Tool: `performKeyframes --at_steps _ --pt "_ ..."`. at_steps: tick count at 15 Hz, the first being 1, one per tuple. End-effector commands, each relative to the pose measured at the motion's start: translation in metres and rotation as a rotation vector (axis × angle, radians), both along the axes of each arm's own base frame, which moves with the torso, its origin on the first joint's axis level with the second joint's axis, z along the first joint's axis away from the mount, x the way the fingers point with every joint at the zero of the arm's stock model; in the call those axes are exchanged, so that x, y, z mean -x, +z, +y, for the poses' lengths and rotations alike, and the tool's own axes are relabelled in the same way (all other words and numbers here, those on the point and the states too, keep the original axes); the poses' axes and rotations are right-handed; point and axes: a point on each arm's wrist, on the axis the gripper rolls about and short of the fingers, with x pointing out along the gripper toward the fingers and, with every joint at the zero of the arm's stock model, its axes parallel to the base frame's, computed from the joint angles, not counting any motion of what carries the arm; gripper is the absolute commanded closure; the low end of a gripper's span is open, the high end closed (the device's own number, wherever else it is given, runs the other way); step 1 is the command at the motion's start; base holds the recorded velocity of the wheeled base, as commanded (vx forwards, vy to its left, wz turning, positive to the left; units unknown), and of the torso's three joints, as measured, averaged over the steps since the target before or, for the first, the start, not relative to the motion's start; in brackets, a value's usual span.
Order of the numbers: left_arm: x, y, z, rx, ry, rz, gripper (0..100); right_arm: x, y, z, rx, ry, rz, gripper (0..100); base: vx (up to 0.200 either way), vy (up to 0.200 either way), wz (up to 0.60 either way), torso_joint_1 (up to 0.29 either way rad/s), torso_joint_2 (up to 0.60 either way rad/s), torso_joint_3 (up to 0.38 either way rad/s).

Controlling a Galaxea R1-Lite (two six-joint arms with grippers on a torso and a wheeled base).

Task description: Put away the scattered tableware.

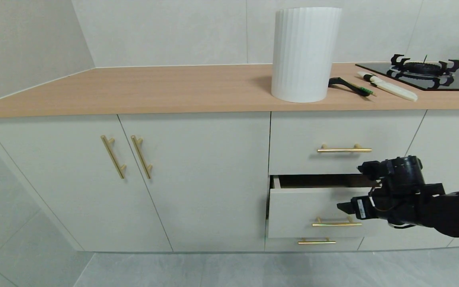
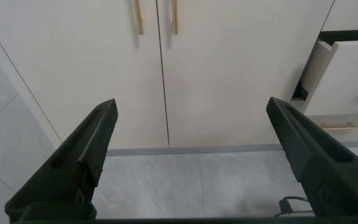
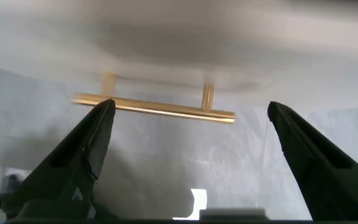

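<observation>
Before the ajar drawer [image 1: 313, 207], right gripper [image 1: 349, 187] spread, label [image 1: 360, 205] illegible

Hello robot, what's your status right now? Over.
Left gripper open, facing cabinet doors. Right gripper open at the drawer handle; drawer slightly open. White knife and black-handled utensil on the counter, tall white canister beside them.

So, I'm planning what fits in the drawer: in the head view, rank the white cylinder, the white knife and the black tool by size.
Largest: cylinder, by far.
Next: knife, somewhat longer than the tool.
Smallest: black tool, though close to the knife.
</observation>
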Motion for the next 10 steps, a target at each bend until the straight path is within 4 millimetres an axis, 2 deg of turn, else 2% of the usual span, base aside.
performKeyframes --at_steps 1,3,5,6,10 --pt "0.000 0.000 0.000 0.000 0.000 0.000 0 0.015 0.040 -0.002 -0.030 0.009 -0.117 0 0.000 0.000 0.00 0.000 0.00 0.000" --pt "0.000 0.000 0.000 0.000 -0.002 0.000 0 0.009 0.038 0.000 -0.042 0.005 -0.157 0 0.000 0.000 0.00 0.000 0.00 0.000" --pt "0.000 0.000 0.000 0.000 0.000 0.000 0 -0.001 0.026 0.002 -0.043 0.002 -0.182 0 0.000 0.000 0.00 0.000 0.00 0.000" --pt "0.000 0.000 0.000 0.000 0.000 0.000 0 -0.014 0.009 0.005 -0.045 -0.004 -0.206 0 0.000 0.000 0.00 0.000 0.00 0.000" --pt "0.000 0.000 0.000 0.000 0.000 0.000 0 -0.040 -0.031 0.009 -0.020 -0.078 -0.313 0 0.000 0.000 0.00 0.000 0.00 0.000"
